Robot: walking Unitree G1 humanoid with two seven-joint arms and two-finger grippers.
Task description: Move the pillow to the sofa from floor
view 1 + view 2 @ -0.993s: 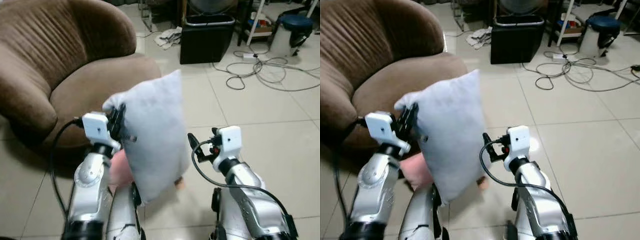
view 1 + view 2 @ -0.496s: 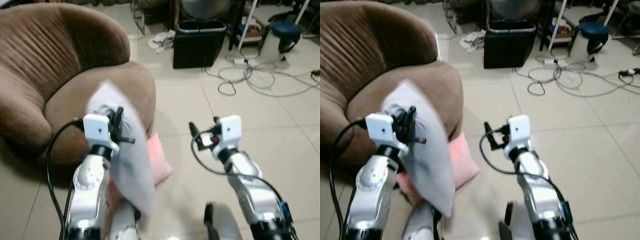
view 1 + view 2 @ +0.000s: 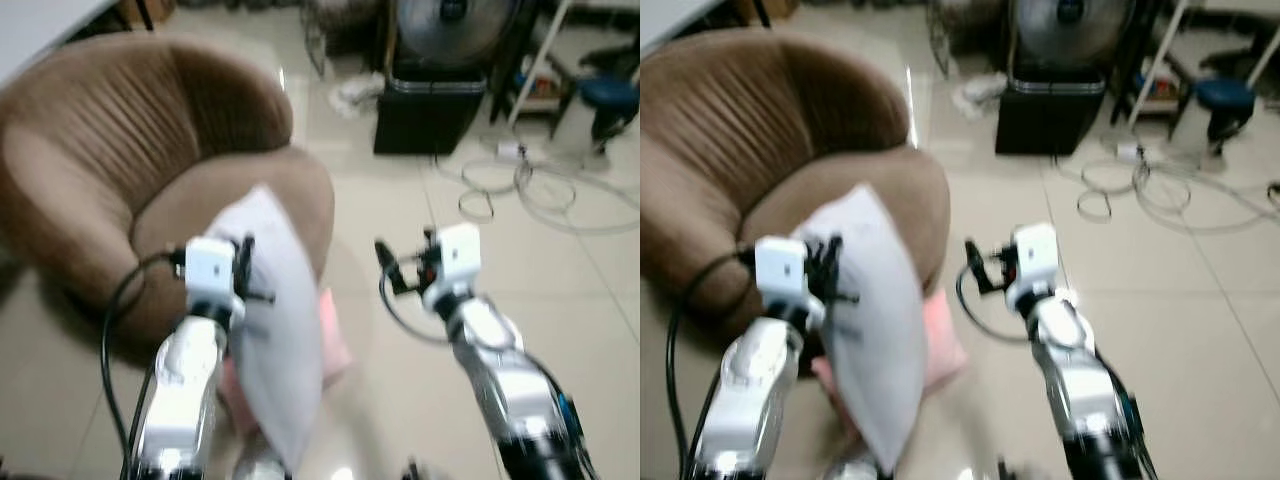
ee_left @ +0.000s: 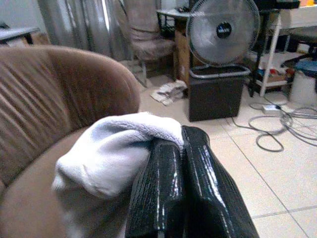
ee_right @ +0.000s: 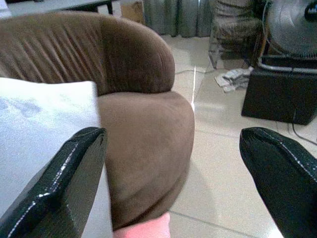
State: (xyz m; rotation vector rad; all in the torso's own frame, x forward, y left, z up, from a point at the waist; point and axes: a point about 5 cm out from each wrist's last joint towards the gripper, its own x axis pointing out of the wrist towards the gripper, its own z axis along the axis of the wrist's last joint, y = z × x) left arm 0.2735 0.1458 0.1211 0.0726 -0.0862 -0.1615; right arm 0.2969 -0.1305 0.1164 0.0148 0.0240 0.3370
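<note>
A white pillow (image 3: 277,310) hangs in the air in front of me, near the front of the brown sofa's seat (image 3: 215,215). My left gripper (image 3: 243,270) is shut on the pillow's upper corner (image 4: 124,148); its black fingers (image 4: 178,193) pinch the fabric. A pink pillow (image 3: 333,335) lies on the floor at the sofa's foot, partly behind the white one. My right gripper (image 3: 385,262) is held up to the right of the pillow, open and empty. Its wide-spread fingers (image 5: 59,173) frame the sofa (image 5: 143,129).
A black box (image 3: 430,105) with a standing fan (image 3: 450,25) on it stands beyond the sofa. Loose cables (image 3: 530,190) lie on the tiled floor at the right, with a blue stool (image 3: 605,100) and a white rack behind. The views are blurred.
The camera has shifted, and the sofa now sits more to the centre of the view. The white pillow stays in my left gripper, hanging edge-on. The right gripper stays open.
</note>
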